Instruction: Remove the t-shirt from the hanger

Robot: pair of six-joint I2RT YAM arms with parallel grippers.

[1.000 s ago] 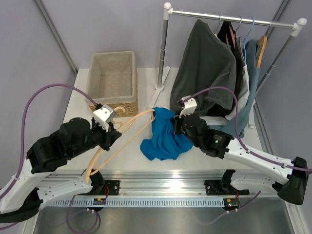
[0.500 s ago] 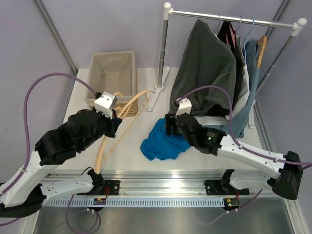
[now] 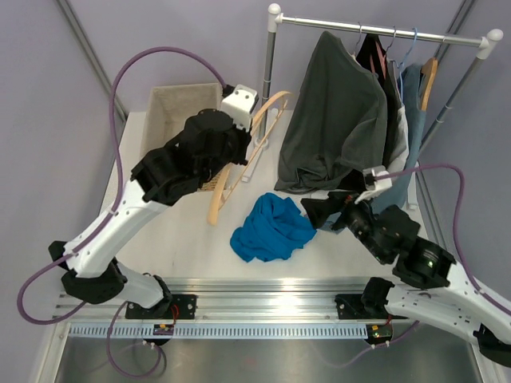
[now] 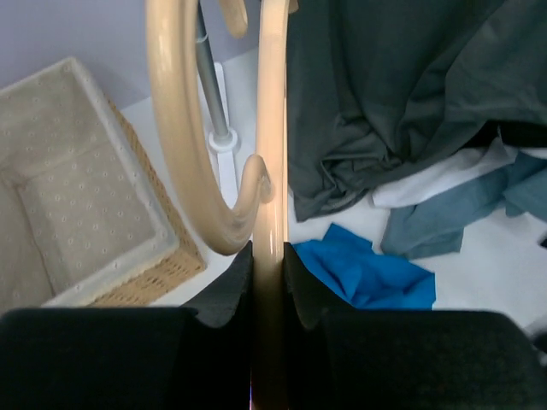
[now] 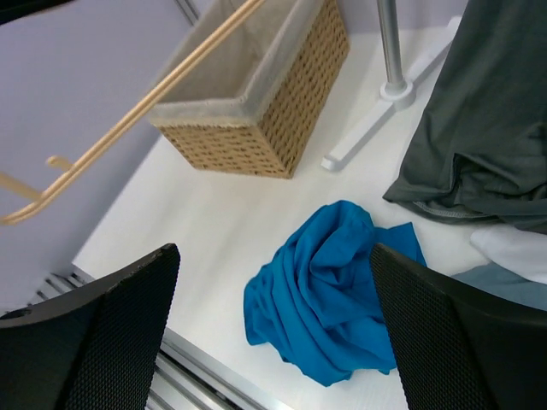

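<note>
The blue t-shirt point(image 3: 271, 229) lies crumpled on the white table, off the hanger; it also shows in the right wrist view point(image 5: 338, 286) and the left wrist view point(image 4: 367, 269). My left gripper point(image 3: 246, 134) is raised near the rack post and shut on the bare wooden hanger point(image 3: 235, 163). In the left wrist view the hanger's bar point(image 4: 272, 128) runs straight up from between the jaws of the left gripper point(image 4: 267, 256). My right gripper point(image 3: 323, 214) hovers just right of the t-shirt, open and holding nothing point(image 5: 273, 252).
A lined wicker basket point(image 3: 180, 120) stands at the back left of the table. A clothes rack post point(image 3: 267, 80) rises behind the hanger. A dark grey shirt point(image 3: 335, 112) and several other garments hang from the rack at the back right.
The right gripper opened, let go of the t-shirt and drew back to the right. The left arm carried the hanger up and away toward the rack post, free of the t-shirt.
</note>
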